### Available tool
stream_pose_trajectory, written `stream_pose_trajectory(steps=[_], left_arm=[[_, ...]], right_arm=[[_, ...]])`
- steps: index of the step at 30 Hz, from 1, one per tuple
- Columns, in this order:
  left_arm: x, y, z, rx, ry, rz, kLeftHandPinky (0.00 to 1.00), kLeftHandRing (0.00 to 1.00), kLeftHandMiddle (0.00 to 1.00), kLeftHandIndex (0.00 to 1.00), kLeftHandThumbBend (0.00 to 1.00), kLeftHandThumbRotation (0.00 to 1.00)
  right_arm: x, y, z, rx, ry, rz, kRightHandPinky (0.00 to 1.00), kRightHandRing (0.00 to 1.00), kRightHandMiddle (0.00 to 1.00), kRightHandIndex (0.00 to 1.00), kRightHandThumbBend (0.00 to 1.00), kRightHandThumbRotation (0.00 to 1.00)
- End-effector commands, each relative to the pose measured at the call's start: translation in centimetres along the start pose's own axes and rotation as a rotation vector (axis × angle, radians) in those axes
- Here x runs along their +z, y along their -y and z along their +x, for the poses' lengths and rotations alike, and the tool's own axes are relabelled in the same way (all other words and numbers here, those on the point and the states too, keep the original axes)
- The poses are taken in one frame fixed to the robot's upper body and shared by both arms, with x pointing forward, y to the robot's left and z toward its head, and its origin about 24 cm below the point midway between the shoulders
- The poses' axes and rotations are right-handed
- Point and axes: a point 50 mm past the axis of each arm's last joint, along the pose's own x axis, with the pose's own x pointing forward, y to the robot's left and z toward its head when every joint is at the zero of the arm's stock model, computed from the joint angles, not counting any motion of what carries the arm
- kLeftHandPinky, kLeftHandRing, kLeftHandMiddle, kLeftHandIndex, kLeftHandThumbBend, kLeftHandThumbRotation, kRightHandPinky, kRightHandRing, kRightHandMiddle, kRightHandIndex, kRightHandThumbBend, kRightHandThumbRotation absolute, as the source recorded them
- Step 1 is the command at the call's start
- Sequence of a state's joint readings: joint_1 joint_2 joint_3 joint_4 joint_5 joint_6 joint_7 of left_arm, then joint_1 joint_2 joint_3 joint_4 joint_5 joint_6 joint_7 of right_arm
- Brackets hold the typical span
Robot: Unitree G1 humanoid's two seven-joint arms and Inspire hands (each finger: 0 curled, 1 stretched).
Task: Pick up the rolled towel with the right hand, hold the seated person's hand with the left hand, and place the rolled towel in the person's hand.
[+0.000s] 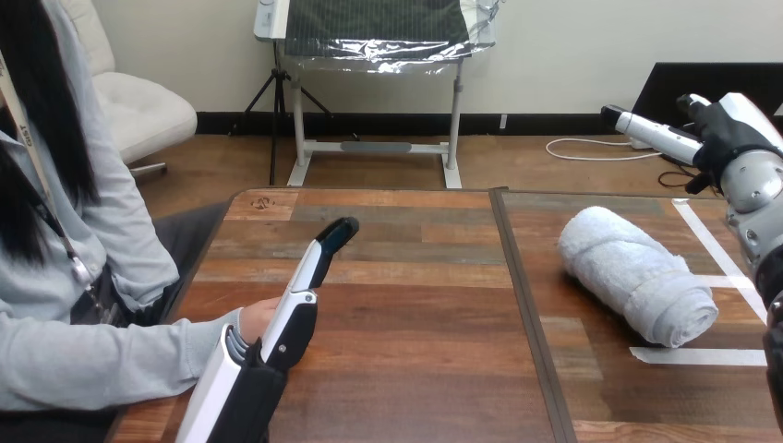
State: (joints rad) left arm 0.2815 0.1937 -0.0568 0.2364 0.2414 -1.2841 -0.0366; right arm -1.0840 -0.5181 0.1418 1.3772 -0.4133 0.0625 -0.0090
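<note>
- Towel (pixel 637 274) lay on the right of the table (pixel 415 351), beside tape strips (pixel 697 355).
- Right hand (pixel 725 131) hung just beyond it, fingers straight, empty.
- Left hand (pixel 294 332), fingers straight too, was held up in front of the person's hand (pixel 258 318), half hiding it.

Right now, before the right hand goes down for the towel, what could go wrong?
The right hand is raised beyond the rolled towel, not over it; coming in sideways, it may push the roll away. The left hand is held up in front of the person's hand with straight fingers, not curled round it, so that hand is probably not steadied for the towel.
</note>
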Motion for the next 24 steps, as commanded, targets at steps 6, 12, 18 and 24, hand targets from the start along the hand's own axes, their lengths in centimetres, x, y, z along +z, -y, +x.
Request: stream_pose_trajectory(steps=[6, 12, 18, 24], left_arm=[[0.5, -0.8, 0.3, 0.008, 0.033, 0.001, 1.0, 1.0, 1.0, 1.0, 1.0, 0.79], [0.8, -0.9, 0.0, 0.012, 0.035, 0.006, 1.0, 1.0, 1.0, 1.0, 1.0, 0.8], [1.2, -1.0, -0.5, 0.017, 0.03, 0.012, 1.0, 1.0, 1.0, 1.0, 1.0, 0.81], [1.5, -1.0, -1.0, 0.015, 0.01, 0.007, 1.0, 1.0, 1.0, 1.0, 1.0, 0.81]], right_arm=[[2.0, 1.8, 0.0, -0.112, 0.054, -0.04, 0.39, 0.66, 0.71, 0.92, 0.99, 0.86], [1.2, 0.7, 0.0, -0.105, 0.029, -0.048, 0.35, 0.7, 0.7, 0.87, 1.0, 0.87], [0.6, -0.5, 0.0, -0.079, 0.015, -0.024, 0.55, 0.89, 0.83, 0.87, 1.0, 0.87], [0.1, -1.7, -0.1, -0.059, 0.003, -0.021, 0.69, 0.92, 0.85, 0.83, 0.98, 0.84]])
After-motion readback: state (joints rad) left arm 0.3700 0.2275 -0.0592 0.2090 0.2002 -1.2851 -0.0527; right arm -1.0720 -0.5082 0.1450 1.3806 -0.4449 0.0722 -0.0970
